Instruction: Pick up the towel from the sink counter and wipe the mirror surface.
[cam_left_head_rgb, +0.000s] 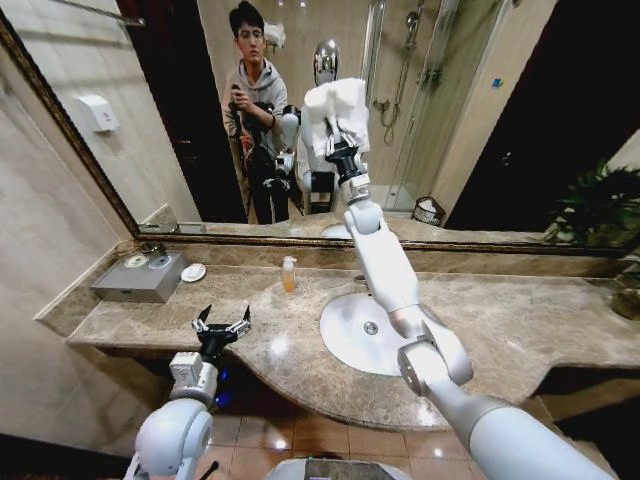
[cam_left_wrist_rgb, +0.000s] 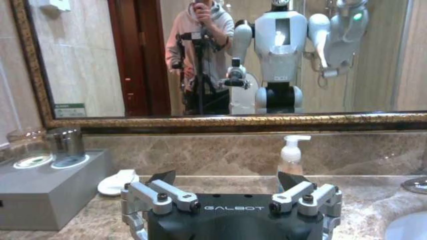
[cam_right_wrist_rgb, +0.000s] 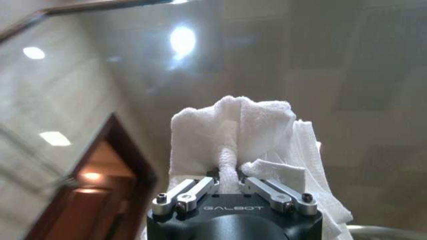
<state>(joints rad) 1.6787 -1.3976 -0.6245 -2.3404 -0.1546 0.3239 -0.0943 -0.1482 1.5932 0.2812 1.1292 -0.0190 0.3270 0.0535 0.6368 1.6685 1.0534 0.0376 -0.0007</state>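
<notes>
Head view, upper centre: right end effector (cam_left_head_rgb: 338, 140) is clenching the towel (cam_left_head_rgb: 336, 108) against the mirror (cam_left_head_rgb: 480, 110); lower left, left end effector (cam_left_head_rgb: 222, 326) is hovering released over the worktop (cam_left_head_rgb: 520, 330). Right wrist view: towel folds (cam_right_wrist_rgb: 233, 135) are bunching between its fingers (cam_right_wrist_rgb: 190, 190).

Illumination is warm, even indoor light from overhead. Ceiling lamps reflect as bright spots in the mirror (cam_right_wrist_rgb: 200, 60). Soft glare patches lie on the sink counter (cam_left_head_rgb: 280, 345). The head view bows straight lines near its edges. Wrist views appear slightly soft.
</notes>
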